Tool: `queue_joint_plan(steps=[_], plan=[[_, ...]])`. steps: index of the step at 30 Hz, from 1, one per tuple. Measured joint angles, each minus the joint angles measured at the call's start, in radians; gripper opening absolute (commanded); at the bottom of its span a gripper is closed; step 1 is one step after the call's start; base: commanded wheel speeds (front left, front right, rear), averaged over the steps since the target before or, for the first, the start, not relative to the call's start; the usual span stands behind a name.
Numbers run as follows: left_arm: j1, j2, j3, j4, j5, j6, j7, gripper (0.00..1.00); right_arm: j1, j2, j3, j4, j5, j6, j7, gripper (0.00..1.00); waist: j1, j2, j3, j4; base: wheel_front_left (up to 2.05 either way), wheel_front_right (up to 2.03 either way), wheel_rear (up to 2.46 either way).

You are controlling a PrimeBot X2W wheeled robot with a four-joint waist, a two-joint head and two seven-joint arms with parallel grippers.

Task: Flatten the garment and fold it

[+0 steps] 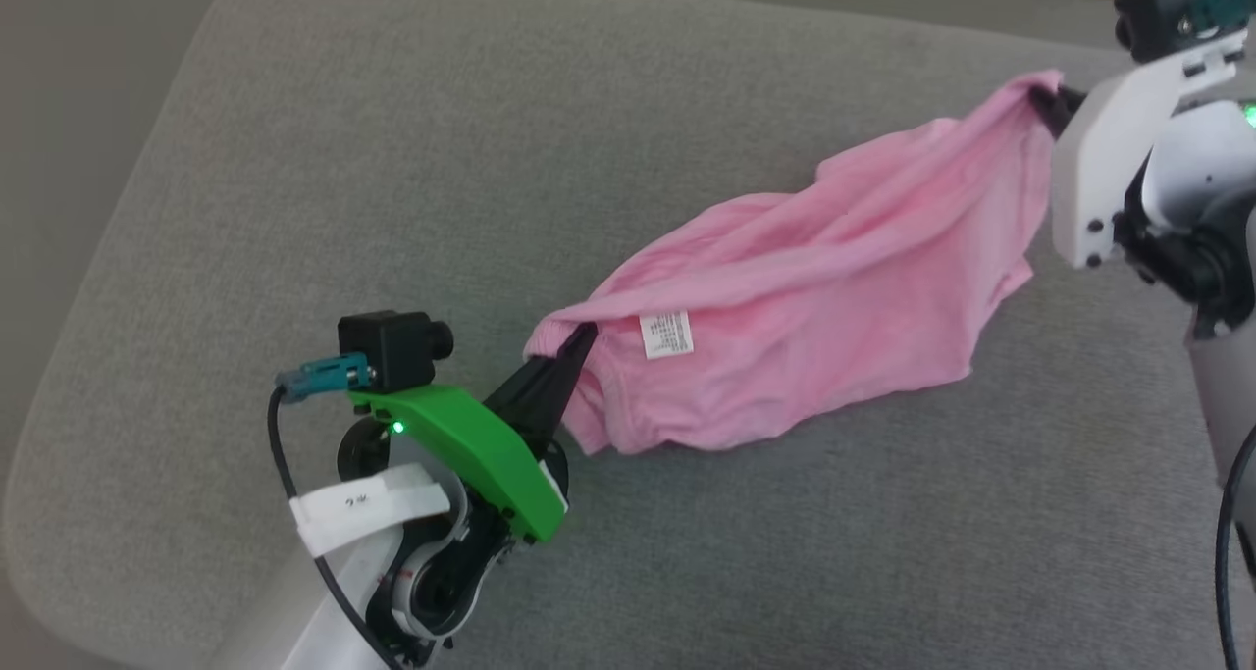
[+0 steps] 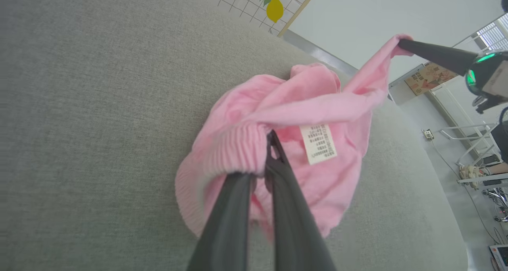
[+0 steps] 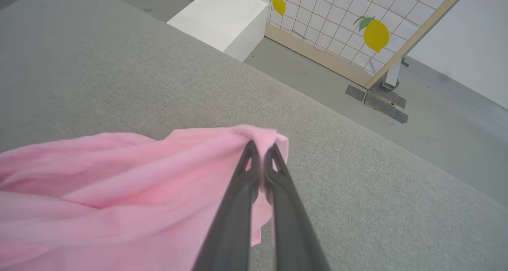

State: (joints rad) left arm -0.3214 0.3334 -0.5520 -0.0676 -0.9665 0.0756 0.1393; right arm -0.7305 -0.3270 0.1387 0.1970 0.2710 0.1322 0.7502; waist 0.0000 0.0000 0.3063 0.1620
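L pincer (image 1: 586,337) & R pincer (image 1: 1043,99) each clamp garment (image 1: 834,278) ends, tips part-buried in it.

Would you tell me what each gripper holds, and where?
Both hold the pink garment: left gripper pinches its ribbed waistband, right gripper its opposite end.

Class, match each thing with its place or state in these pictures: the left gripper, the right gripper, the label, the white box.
Things:
1. left gripper
2. right gripper
3. label
4. white box

Places or states:
A. on the floor beyond the grey pad
B. shut on the lifted end of the garment
C. on the garment, print showing
D. shut on the garment's ribbed edge, near the label

Pairs: 1-D, 2-B, 3-C, 4-A.
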Motion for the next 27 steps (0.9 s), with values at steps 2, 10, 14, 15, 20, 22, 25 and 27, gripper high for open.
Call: queue_joint_plan(steps=[2, 10, 14, 15, 20, 22, 25, 27], plan=[[-0.018, -0.012, -0.002, 0.026, 0.003, 0.0, -0.002, 0.0, -0.046, -0.004, 0.007, 0.072, -0.019, 0.0, -0.021, 0.0, 0.0, 0.0, 0.021, 0.016, 0.0, 0.0, 0.0], [-0.071, -0.061, -0.036, 0.127, 0.019, -0.002, -0.005, 0.0, -0.165, -0.006, 0.054, 0.3, -0.063, 0.0, -0.048, 0.0, 0.0001, 0.0, 0.111, 0.077, 0.0, 0.0, 0.0], [-0.095, -0.08, -0.048, 0.165, 0.023, -0.014, -0.005, 0.0, -0.194, -0.009, 0.071, 0.374, -0.065, 0.0, -0.048, 0.0, 0.0001, 0.0, 0.148, 0.101, 0.0, 0.0, 0.0], [-0.101, -0.082, -0.051, 0.171, 0.025, -0.016, -0.006, 0.0, -0.196, -0.01, 0.078, 0.391, -0.064, 0.0, -0.048, 0.0, 0.0001, 0.0, 0.155, 0.107, 0.0, 0.0, 0.0], [-0.115, -0.09, -0.056, 0.184, 0.025, -0.035, -0.009, 1.0, -0.224, -0.021, 0.098, 0.425, -0.048, 0.0, -0.037, 0.0, 0.0001, 0.0, 0.176, 0.124, 0.0, 0.0, 0.0], [-0.115, -0.09, -0.057, 0.184, 0.026, -0.036, -0.019, 1.0, -0.228, -0.023, 0.102, 0.432, -0.033, 0.0, -0.037, 0.48, 0.0001, 0.0, 0.172, 0.124, 0.0, 0.0, 0.0], [-0.107, -0.08, -0.059, 0.174, 0.05, -0.036, -0.039, 1.0, -0.22, -0.027, 0.107, 0.433, -0.01, 0.0, -0.054, 1.0, 0.0001, 0.0, 0.157, 0.12, 0.0, 0.0, 0.0], [-0.091, -0.07, -0.056, 0.154, 0.057, -0.03, -0.056, 1.0, -0.197, -0.033, 0.107, 0.424, 0.004, 0.0, -0.08, 1.0, 0.0001, 0.0, 0.14, 0.116, 0.0, 0.0, 0.0]])
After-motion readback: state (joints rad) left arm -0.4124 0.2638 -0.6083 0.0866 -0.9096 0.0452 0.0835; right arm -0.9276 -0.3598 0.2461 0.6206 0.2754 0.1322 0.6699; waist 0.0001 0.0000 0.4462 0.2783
